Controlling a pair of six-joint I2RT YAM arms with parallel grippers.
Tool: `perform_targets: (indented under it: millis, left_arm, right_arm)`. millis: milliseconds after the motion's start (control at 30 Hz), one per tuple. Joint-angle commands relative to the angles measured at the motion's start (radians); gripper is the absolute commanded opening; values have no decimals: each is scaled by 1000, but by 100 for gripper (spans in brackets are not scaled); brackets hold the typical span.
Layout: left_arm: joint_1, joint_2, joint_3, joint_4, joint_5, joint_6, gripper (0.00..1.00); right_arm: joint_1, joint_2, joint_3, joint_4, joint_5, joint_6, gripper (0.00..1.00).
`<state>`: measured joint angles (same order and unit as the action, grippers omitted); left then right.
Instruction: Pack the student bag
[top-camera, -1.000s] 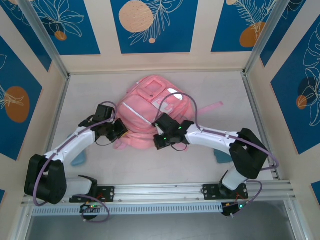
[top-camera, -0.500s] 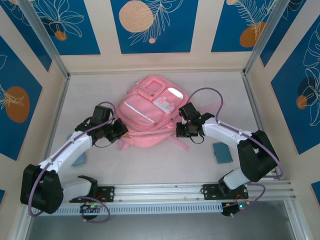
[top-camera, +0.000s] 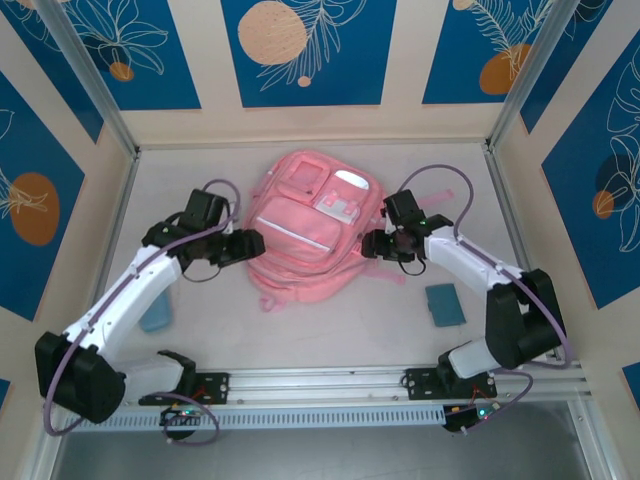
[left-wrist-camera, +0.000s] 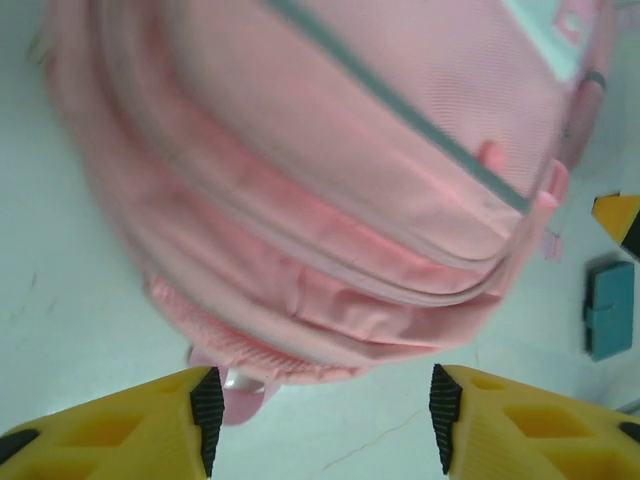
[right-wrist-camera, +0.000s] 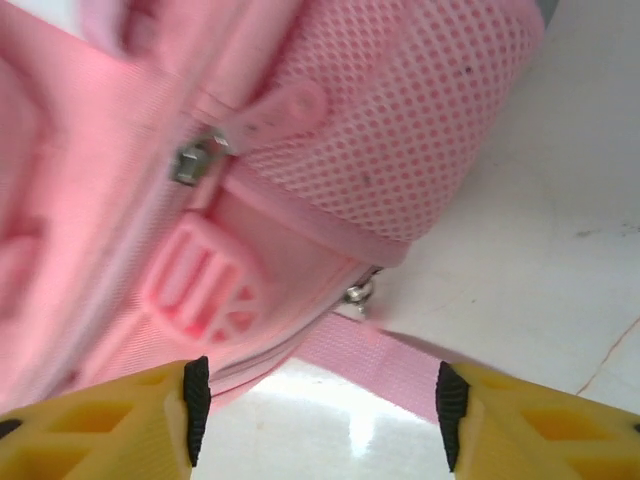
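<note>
The student bag (top-camera: 310, 235), a soft pink backpack with pale zipper lines and a white patch, lies flat mid-table. My left gripper (top-camera: 252, 245) sits at its left lower edge. In the left wrist view this gripper (left-wrist-camera: 324, 420) is open, with bare table between the pads and the bag's (left-wrist-camera: 300, 200) bottom edge just beyond the tips. My right gripper (top-camera: 370, 245) is at the bag's right side. It stands open (right-wrist-camera: 322, 410) in front of the mesh side pocket (right-wrist-camera: 400, 130), a zipper pull (right-wrist-camera: 195, 160) and a pink strap (right-wrist-camera: 380, 365) that runs loose past its right fingertip.
A teal flat item (top-camera: 443, 303) lies on the table right of the bag, also seen in the left wrist view (left-wrist-camera: 607, 308). Another pale blue item (top-camera: 155, 315) lies partly under the left arm. Metal frame posts and patterned walls close in the table.
Both grippers have opened. The right arm swung out from the bag's lower middle to its right side; the left gripper rose slightly. The bag has turned and shifted a little.
</note>
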<state>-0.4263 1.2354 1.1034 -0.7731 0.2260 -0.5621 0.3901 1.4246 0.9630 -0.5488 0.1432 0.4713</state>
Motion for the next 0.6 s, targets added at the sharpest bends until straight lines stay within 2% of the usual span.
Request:
perform_targets:
  millis: [0, 100, 200, 400, 567]
  left_arm:
    - [-100, 93, 121, -95, -129, 211, 61]
    - [-206, 199, 225, -115, -232, 358, 67]
    - [-279, 307, 313, -137, -298, 461, 71]
    - [-412, 484, 440, -183, -361, 598, 71]
    - [-467, 595, 491, -223, -502, 697, 69]
  right_arm:
    - [-4, -89, 8, -22, -37, 30, 73]
    - [-11, -147, -15, -25, -37, 54, 79]
    - [-33, -198, -39, -32, -49, 76, 82]
    - [-118, -263, -84, -48, -102, 116, 82]
    - [-185, -277, -123, -38, -177, 147, 82]
